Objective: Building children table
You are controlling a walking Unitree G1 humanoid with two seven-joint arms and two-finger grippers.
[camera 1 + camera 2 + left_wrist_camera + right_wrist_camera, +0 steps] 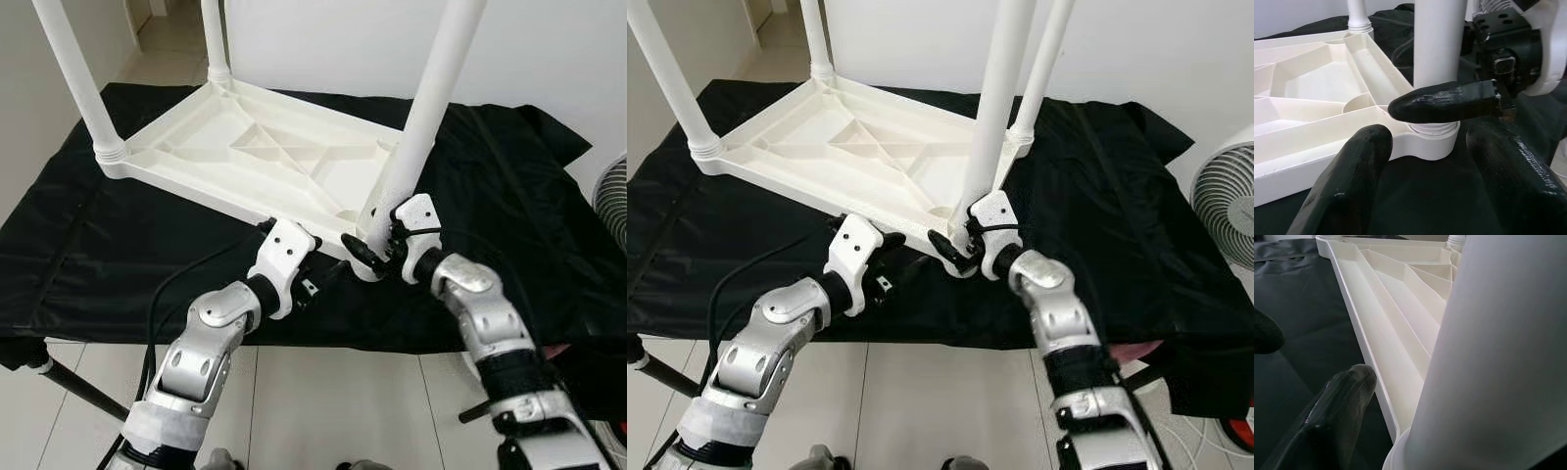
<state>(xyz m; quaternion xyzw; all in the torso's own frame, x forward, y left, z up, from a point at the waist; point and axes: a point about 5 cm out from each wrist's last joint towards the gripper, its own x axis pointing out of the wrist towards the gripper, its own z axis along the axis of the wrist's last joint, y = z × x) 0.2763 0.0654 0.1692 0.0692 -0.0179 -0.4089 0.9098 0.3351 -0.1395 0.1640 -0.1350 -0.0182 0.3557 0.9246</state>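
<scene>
A white plastic children's table (245, 147) lies upside down on a black cloth (509, 196), its ribbed underside facing up. Legs stand in the left corner (78, 69), the far corner (214, 39) and the right corner (1043, 59). The nearest leg (421, 127) rises from the corner socket (1432, 139) closest to me. My right gripper (367, 257) is open around the base of this leg, one finger (1440, 100) lying across its front. Just left of that corner my left gripper (328, 277) points at the socket, open and holding nothing, with its fingers (1352, 166) spread.
The cloth-covered surface ends just in front of me, above a tiled floor (323, 392). A white fan (1225, 201) stands at the right. A black stand leg (78, 387) runs under the near left corner. White walls close in behind and to the left.
</scene>
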